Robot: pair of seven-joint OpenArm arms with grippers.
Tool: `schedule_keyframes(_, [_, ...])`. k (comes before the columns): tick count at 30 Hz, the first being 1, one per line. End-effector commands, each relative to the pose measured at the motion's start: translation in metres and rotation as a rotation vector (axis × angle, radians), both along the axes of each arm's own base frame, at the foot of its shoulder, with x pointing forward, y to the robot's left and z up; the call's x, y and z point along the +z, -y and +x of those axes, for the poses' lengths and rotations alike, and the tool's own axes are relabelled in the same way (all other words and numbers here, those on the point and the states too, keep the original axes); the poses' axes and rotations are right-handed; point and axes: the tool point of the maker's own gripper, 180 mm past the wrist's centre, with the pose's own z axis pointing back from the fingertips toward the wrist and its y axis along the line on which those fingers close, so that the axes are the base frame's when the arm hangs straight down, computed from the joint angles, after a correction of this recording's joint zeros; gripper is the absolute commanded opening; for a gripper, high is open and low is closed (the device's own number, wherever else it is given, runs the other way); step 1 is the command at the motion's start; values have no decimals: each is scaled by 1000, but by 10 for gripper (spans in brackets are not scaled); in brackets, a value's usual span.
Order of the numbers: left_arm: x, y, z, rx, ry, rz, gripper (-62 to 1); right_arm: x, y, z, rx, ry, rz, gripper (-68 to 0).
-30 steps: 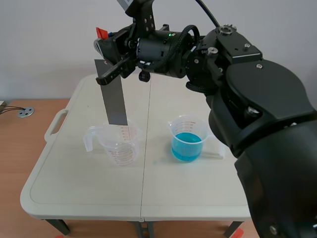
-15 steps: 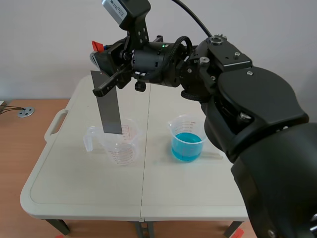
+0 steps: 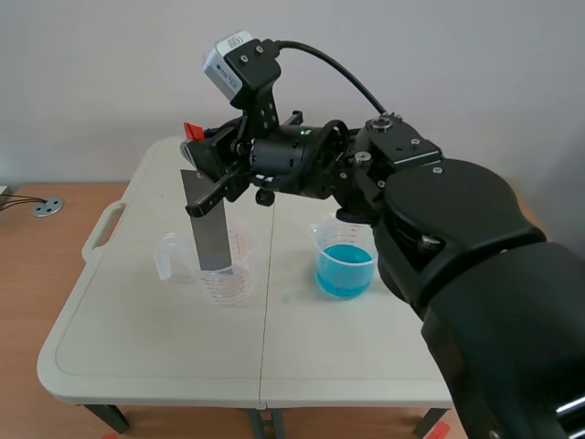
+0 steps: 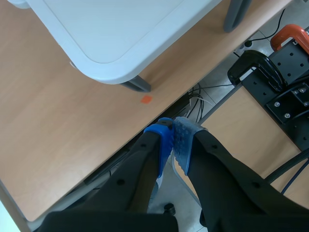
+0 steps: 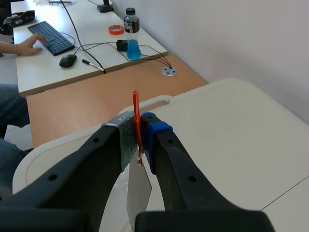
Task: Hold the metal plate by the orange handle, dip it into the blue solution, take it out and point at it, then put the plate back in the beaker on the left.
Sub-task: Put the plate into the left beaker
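The metal plate [image 3: 208, 224] is seen as dull grey, its handle [image 5: 136, 121] as orange-red. Blue solution [image 3: 345, 272] is held in the right beaker [image 3: 343, 225]; red graduations are printed on the clear left beaker [image 3: 228, 276].

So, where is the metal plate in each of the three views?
Scene view: the metal plate hangs from the right gripper, with its lower end in the clear beaker.
Left wrist view: not in it.
Right wrist view: below the gripper's fingers, under the orange handle.
Shared landmark: the white table.
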Motion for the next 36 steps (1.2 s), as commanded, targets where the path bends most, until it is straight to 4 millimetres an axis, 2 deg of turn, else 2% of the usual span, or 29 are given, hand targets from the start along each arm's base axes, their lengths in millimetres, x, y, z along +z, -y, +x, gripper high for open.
schedule_keyframes(1, [2, 3, 3, 0, 14, -12, -592, 16, -3, 5, 1, 32, 41, -662])
schedule_keyframes(13, [2, 3, 3, 0, 14, -12, -592, -15, -1, 2, 5, -9, -5, -662])
schedule_keyframes(23, [2, 3, 3, 0, 14, -12, -592, -23, -1, 0, 9, -3, -43, -655])
schedule_keyframes(27, [2, 3, 3, 0, 14, -12, -592, -23, -1, 0, 9, -3, -43, -533])
schedule_keyframes(33, [2, 3, 3, 0, 16, -12, -592, -22, -1, 0, 9, -1, -39, -219])
schedule_keyframes(36, [2, 4, 3, -2, 14, -14, -592, -20, -1, 0, 9, 3, -32, -135])
